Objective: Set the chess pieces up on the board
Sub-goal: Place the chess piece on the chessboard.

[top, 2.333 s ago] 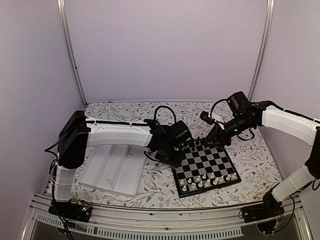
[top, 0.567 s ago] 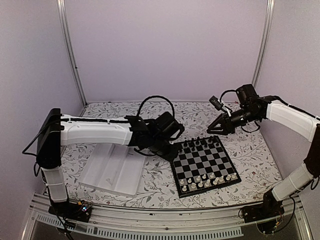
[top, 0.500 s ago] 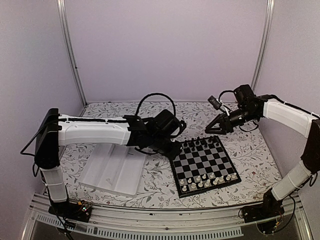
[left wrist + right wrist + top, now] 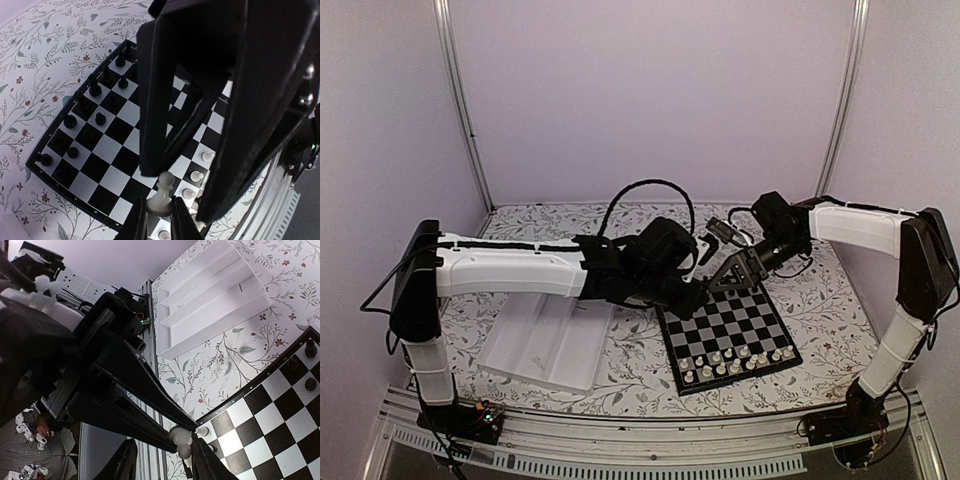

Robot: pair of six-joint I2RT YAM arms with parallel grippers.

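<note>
Step in hand, as judged: a mid-air transfer of one white piece from arm to arm.

- The left gripper is clamping this piece at its base, jaws narrow.
- The right gripper is straddling the same piece with jaws apart and is not gripping it (a gap is showing on each side in the right wrist view).
- Both are hovering over the 11 o'clock corner of the board.
- The black pieces are standing along the board's 12 o'clock edge, and the white pieces along its 6 o'clock edge.
- The tray is lying at 9 o'clock on the surface.

The next move is calling for the right jaws to close on the piece, the left jaws to open only afterwards, then carriage to a vacant white-side square.
</note>
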